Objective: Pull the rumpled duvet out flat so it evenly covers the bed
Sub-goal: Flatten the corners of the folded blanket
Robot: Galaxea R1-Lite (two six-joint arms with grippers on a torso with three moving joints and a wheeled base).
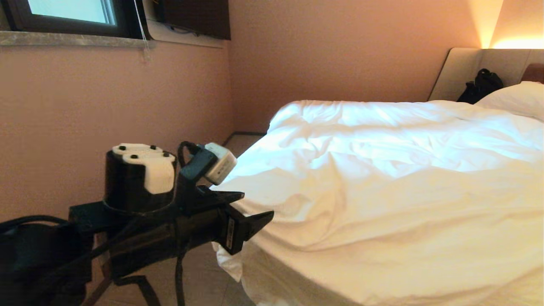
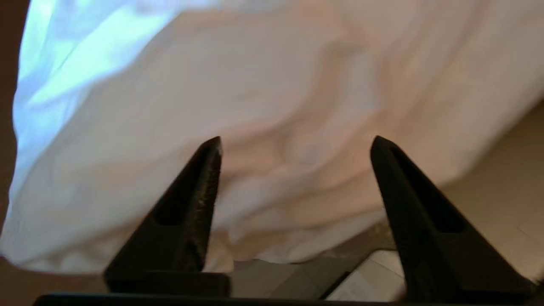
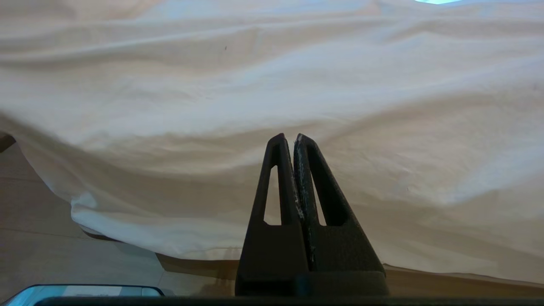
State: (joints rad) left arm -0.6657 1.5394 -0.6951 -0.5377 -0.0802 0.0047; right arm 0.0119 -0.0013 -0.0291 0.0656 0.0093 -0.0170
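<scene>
**Risk check: duvet edge at bed corner**

Left pincer (image 1: 255, 208) stood released, fingers (image 2: 199, 199) spread w/ nothing between them, just beside the duvet (image 1: 382, 178) at the near corner of the bed (image 1: 463, 72). Right pincer (image 3: 289, 140) was clenched, empty, near the hanging edge. Duvet covered the bed but was creased. Risk: a shallow pinch could slip off puffy fabric; an off-centre pull could skew the overhang.

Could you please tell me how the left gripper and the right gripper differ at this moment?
The left gripper has its fingers spread wide with nothing between them; the right gripper has its fingers pressed together. The left gripper shows in the head view beside the duvet; the right gripper does not. Both are black, empty and face the duvet.
</scene>
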